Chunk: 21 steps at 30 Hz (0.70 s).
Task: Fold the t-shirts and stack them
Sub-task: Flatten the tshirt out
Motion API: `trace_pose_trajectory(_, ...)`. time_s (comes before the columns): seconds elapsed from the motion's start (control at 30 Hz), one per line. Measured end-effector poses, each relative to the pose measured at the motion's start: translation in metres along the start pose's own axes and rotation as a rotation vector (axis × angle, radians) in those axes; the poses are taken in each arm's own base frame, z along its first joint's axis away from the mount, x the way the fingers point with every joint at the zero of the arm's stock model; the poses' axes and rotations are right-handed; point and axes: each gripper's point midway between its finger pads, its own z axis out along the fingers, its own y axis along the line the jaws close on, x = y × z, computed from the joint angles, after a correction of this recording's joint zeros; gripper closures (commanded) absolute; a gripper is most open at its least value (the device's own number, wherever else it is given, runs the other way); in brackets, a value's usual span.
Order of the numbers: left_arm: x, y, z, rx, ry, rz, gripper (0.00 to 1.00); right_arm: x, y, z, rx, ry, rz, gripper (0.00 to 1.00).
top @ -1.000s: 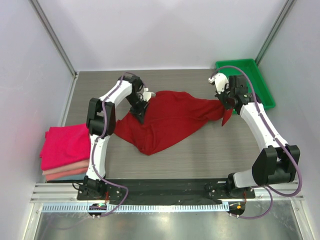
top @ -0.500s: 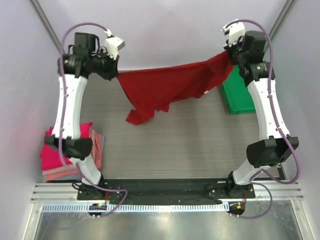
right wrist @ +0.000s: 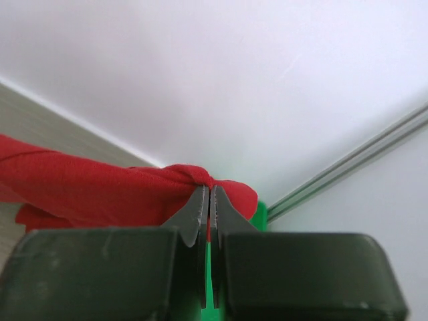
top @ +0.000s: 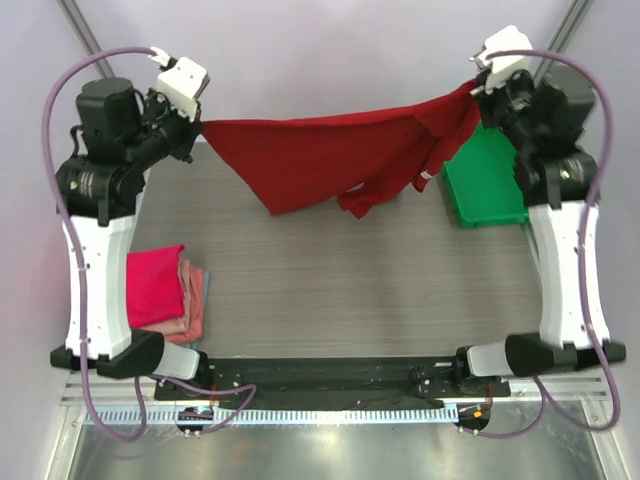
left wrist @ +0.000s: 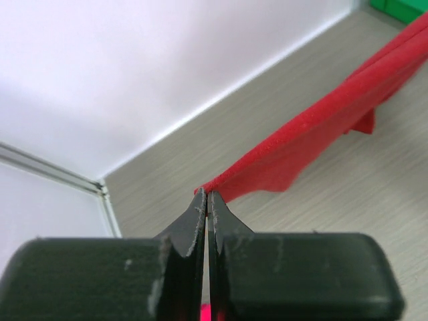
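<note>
Red shirt: I have the red shirt (top: 320, 150) strung in the air between both arms, over the far side of the desk (top: 350, 290).
Left gripper: my left gripper (left wrist: 206, 198) is clenched on a thin corner of cloth.
Right gripper: my right gripper (right wrist: 206, 192) is clamped on a bunched edge, above the green tray (top: 490, 195).
Folded shirts: the folded shirts (top: 160, 290) lie stacked at the desk's left edge.
Risk: I judge the left pinch slim; more tension could pull it free and drop that side. The right bunch may lay down twisted.
Writing: none I can read.

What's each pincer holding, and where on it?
Both hold the crimson t-shirt: left pincer pinches its left end, right pincer a bunched edge at its right end.
</note>
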Motion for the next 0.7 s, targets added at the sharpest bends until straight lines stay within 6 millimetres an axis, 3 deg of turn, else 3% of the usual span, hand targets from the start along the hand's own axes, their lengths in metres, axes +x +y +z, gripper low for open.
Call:
trace_pose_trajectory(0.1, -0.014, 0.002, -0.028, -0.045, -0.062, 0.017, 1.0, -0.04, -0.011, -0.052, 0.049, -0.111, -0.027, 0.99)
trace_pose_trajectory(0.27, -0.058, 0.005, -0.099, -0.142, -0.259, 0.064, 1.0, -0.102, -0.02, -0.145, 0.116, -0.326, -0.07, 0.99)
trace_pose_trajectory(0.43, -0.097, 0.005, -0.163, -0.225, -0.451, 0.117, 1.0, -0.137, -0.018, -0.218, 0.16, -0.484, -0.109, 0.99)
trace_pose_trajectory(0.57, -0.123, 0.006, -0.207, -0.29, -0.585, 0.168, 1.0, -0.141, -0.011, -0.245, 0.162, -0.532, -0.128, 0.99)
trace_pose_trajectory(0.63, -0.13, 0.009, -0.212, -0.31, -0.615, 0.18, 1.0, -0.139, -0.009, -0.245, 0.152, -0.533, -0.131, 0.99)
trace_pose_trajectory(0.7, -0.127, 0.012, -0.201, -0.311, -0.6, 0.189, 1.0, -0.133, -0.007, -0.234, 0.138, -0.512, -0.13, 0.99)
